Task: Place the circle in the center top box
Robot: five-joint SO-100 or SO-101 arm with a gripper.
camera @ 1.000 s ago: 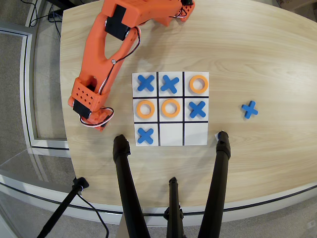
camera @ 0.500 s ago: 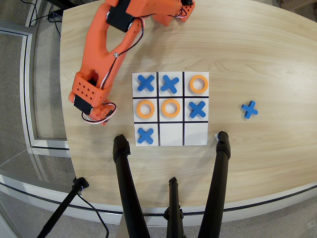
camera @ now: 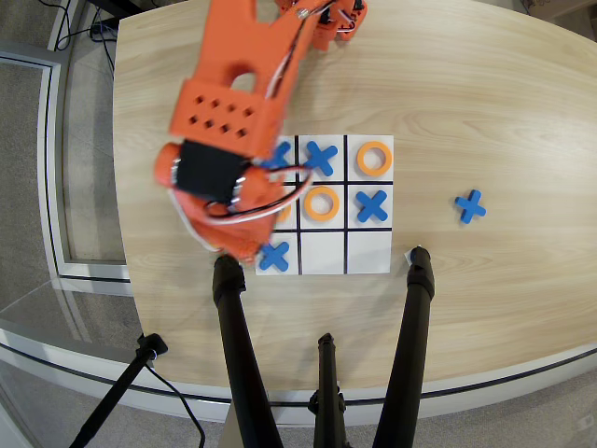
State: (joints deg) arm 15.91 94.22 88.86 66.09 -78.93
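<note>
In the overhead view the orange arm reaches down over the left column of the white board [camera: 368,263]. Its gripper [camera: 235,248] hangs above the board's lower left corner, and the arm's body hides its jaws and whatever they hold. Orange circles lie in the top right cell [camera: 374,158] and the middle cell [camera: 321,203]. A sliver of a third circle [camera: 283,213] peeks out in the left middle cell. The center top box [camera: 323,252], the middle cell of the row nearest the view's lower edge, is bare. Blue crosses [camera: 320,158] fill other cells.
A loose blue cross [camera: 470,206] lies on the wooden table [camera: 485,93] right of the board. Black tripod legs [camera: 415,317] rise from the lower edge, close to the board's bottom corners. The arm's base [camera: 336,19] sits at the table's far edge.
The arm has risen from the table left of the board and swung right. It now covers the board's left column and looks much larger.
</note>
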